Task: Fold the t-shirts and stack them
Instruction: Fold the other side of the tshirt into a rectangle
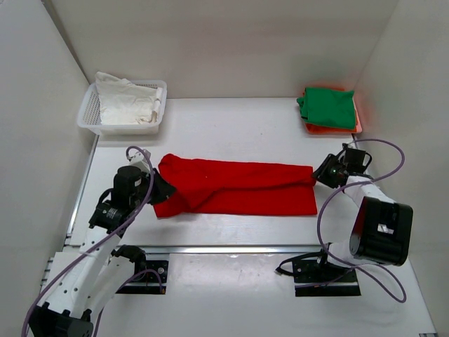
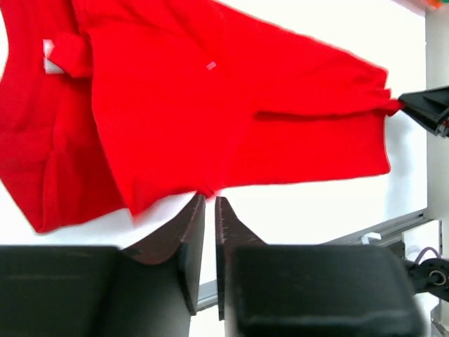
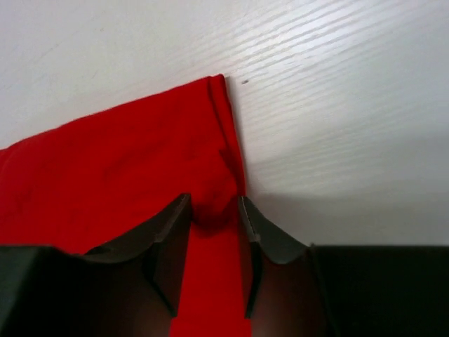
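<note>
The bright red fabric t-shirt (image 1: 238,188) lies as a long band across the middle of the white table (image 1: 231,126), enclosed by plain white walls (image 1: 224,42). The left gripper (image 1: 166,188) opens above its left end; the right gripper (image 1: 319,173) clamps its right corner.

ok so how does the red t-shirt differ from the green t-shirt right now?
Pose: the red t-shirt lies stretched long across the table; the green t-shirt is a compact folded square. Support: red rests on bare table; green sits atop the orange t-shirt, far right corner. Handling: only the right gripper pinches red's right end; nothing touches green. Shared: plain solid-colour fabric.
</note>
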You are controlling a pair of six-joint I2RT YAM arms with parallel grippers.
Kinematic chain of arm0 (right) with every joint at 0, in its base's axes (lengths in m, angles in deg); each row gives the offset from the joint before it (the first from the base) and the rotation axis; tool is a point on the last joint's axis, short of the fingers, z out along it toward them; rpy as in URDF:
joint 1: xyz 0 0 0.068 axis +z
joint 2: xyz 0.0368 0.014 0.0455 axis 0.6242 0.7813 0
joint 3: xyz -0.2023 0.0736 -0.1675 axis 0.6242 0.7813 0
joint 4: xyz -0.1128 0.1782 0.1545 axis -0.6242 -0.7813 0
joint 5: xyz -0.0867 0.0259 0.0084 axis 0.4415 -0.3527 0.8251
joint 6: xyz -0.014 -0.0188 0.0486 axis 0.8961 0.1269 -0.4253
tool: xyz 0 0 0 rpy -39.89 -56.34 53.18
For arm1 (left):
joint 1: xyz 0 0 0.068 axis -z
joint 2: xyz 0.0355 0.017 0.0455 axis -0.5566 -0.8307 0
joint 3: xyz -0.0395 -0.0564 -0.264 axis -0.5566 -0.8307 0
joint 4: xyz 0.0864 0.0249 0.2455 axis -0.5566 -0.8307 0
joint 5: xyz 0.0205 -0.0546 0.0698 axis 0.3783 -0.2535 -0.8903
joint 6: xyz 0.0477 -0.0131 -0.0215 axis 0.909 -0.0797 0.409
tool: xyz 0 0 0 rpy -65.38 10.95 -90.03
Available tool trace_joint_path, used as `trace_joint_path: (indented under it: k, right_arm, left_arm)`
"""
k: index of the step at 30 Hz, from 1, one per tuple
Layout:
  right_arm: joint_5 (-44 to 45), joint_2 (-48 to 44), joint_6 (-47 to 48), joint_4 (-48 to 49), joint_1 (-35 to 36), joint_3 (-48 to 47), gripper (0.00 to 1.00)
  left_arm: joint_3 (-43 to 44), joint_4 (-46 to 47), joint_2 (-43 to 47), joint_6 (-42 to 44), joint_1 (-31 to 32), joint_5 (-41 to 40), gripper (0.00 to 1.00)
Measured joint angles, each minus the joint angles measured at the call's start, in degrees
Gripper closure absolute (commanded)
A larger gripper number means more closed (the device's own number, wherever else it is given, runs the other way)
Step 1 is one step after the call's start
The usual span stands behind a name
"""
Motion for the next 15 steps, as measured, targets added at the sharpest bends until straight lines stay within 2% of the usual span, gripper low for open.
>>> trace_joint_path:
  k: [6, 10, 15]
  right_arm:
    - [6.93, -9.55, -0.87, -2.05, 0.11, -0.04, 0.66]
    - [7.50, -12.33, -0.85, -2.27, 0.61, -1.11, 0.63]
    - [3.85, -4.13, 0.74, -2.56, 4.66, -8.15, 0.61]
  left_arm:
    - [7.93, -0.68, -0.96, 0.70, -0.39, -0.68, 0.56]
    - [9.62, 0.42, -1.38, 0.66, -0.59, -0.52, 0.56]
    - [5.66, 3.87, -6.88, 0.63, 0.63, -0.04, 0.57]
